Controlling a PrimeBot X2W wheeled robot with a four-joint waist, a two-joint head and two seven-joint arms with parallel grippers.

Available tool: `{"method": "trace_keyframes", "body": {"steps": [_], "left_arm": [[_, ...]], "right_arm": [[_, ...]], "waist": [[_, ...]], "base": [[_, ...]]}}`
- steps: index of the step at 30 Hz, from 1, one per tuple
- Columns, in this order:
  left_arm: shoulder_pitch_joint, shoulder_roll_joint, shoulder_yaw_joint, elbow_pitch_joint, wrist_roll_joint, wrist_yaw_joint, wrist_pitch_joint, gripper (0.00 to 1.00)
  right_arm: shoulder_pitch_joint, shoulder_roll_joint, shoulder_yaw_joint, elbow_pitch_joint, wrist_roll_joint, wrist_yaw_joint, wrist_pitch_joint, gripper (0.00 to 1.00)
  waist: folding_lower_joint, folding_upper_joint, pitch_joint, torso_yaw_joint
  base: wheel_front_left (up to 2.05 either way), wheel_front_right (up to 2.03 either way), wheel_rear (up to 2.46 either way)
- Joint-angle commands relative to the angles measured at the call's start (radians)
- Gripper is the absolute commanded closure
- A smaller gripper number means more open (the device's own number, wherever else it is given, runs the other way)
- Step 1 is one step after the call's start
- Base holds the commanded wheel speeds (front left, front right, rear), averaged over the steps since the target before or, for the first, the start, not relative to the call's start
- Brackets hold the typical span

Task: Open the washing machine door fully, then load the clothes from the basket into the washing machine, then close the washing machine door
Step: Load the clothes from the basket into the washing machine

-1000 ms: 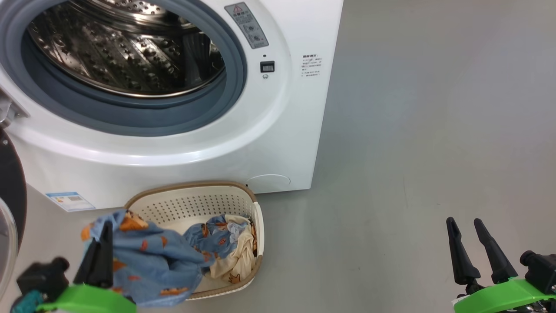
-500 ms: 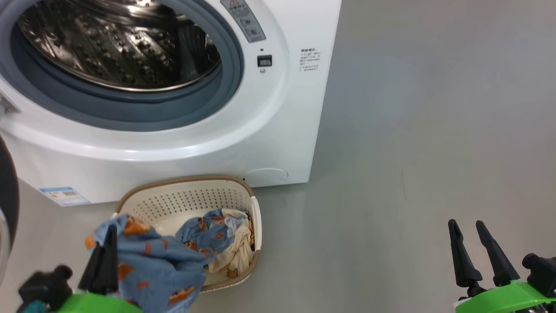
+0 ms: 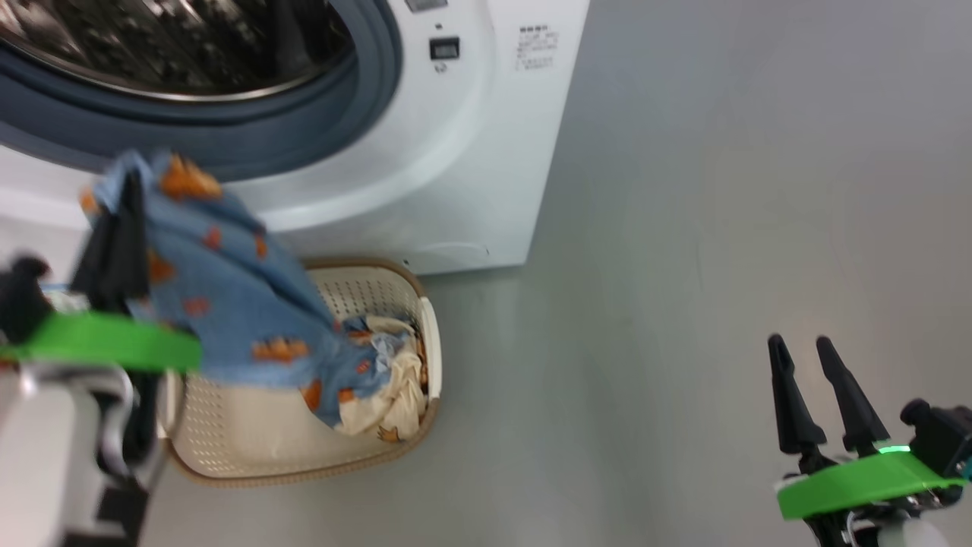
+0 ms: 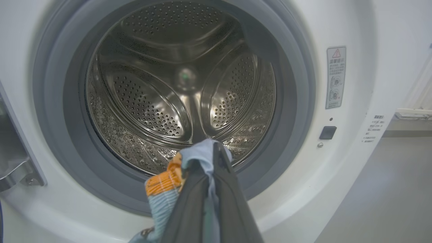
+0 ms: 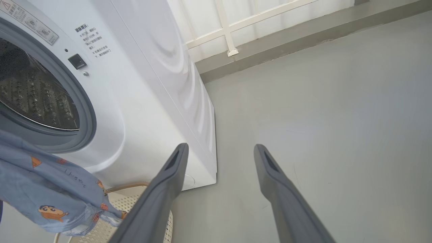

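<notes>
Step in hand: the robot is carrying one piece of laundry from the basket (image 3: 304,475) toward the washing machine (image 3: 471,152), as I judge it.
Left gripper (image 3: 129,190): its two dark fingers are pressing together on a bunched fold of the blue garment (image 3: 228,304), holding it just in front of the machine's lower front.
Blue garment: it is hanging from that grip, and its tail is trailing down into the basket, lying against the other clothes (image 3: 387,387) there.
Drum (image 4: 182,87): the steel drum is looking bare inside, and the left wrist view is looking straight into its open mouth.
Right gripper (image 3: 799,342): its fingers are standing apart, holding nothing, waiting over the floor (image 3: 683,304) well to the right.
Doing it well: the gripper is needing more height, so the tail is lifting clear of the basket without dragging other pieces out.
Release point: the fingertips should be passing over the grey rubber ring (image 4: 290,101) and well into the drum before parting.
Risk: cloth draping over the ring could be getting caught when the door is closing.
</notes>
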Motion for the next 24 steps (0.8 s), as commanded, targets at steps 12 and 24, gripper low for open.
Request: {"method": "trace_keyframes", "body": {"steps": [12, 24], "left_arm": [[-0.431, 0.116, -0.024, 0.307, -0.07, -0.001, -0.006, 1.0], [-0.689, 0.173, -0.158, 0.701, -0.175, -0.001, -0.002, 1.0]], "right_arm": [[-0.107, 0.04, 0.056, -0.037, 0.001, 0.002, -0.007, 0.0], [-0.147, 0.079, 0.087, -0.036, 0.008, 0.002, -0.007, 0.0]], "waist": [[0.0, -0.0001, 0.179, -0.102], [0.0, -0.0001, 0.236, -0.179]], "base": [[0.0, 0.0, 0.0], [0.0, 0.0, 0.0]]}}
